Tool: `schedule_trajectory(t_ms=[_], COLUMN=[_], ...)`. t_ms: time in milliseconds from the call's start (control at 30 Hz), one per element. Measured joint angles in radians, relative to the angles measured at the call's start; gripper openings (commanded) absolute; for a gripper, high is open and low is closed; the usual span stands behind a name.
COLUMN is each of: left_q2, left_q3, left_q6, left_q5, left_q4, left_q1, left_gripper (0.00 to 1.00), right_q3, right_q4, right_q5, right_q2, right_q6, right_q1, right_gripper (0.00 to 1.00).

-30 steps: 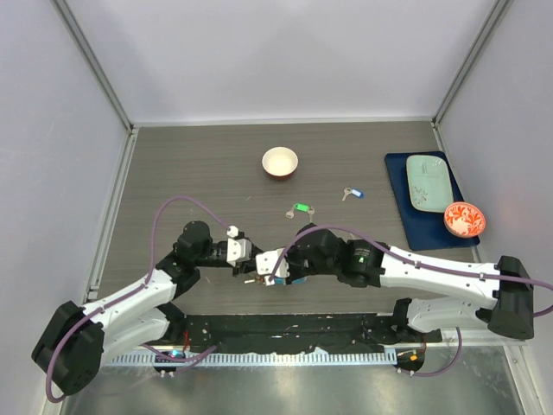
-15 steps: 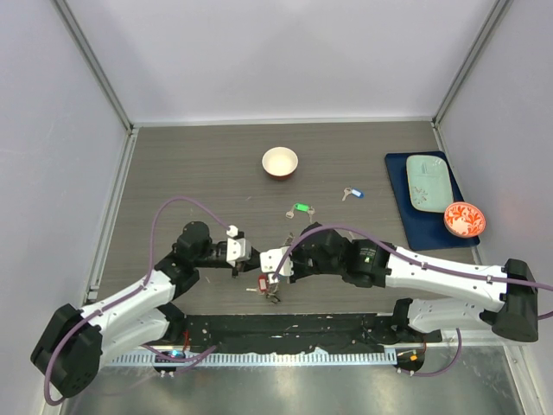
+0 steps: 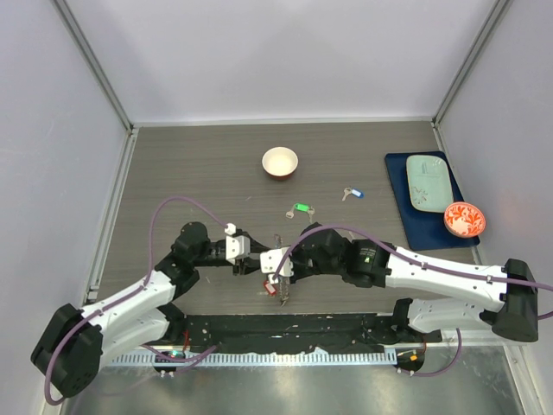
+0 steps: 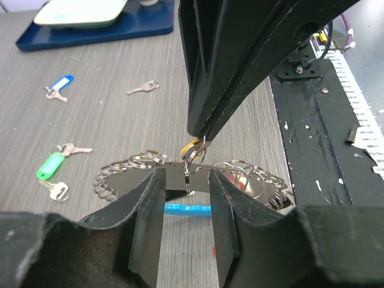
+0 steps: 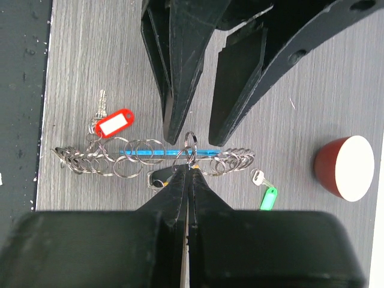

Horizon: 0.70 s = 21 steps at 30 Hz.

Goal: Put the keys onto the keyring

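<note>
One small split ring [image 4: 188, 168] is pinched by the closed right gripper [image 5: 187, 165] between the spread fingers [image 4: 147, 222] of the left gripper [image 4: 186, 178], above the keyring [image 5: 114, 162] hanging in the air from the right gripper. Light, limp and slippery, it is judged best taken by its blue tag [image 4: 180, 209].
</note>
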Motion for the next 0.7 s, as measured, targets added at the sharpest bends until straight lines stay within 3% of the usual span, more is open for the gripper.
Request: schedule_trajectory(t_ms=[400,500,700], left_q2=[0.089,0.112,0.139], left_q3=[0.029,0.049,0.067], left_q6=[0.005,0.006,0.009], left_q5=[0.068,0.09,0.111], left_q4=[0.004,0.003,-0.004], left_q1=[0.0,0.0,0.0], left_gripper=[0.39,0.31,0.01], right_q3=[0.0,0.001,0.002], right_q4=[0.0,0.0,0.0], right_q5=[-0.027,-0.028,-0.027], right_q2=[0.0,0.0,0.0], right_q6=[0.0,0.0,0.0], right_q1=[0.0,0.0,0.0], right_gripper=[0.01,0.01,0.01])
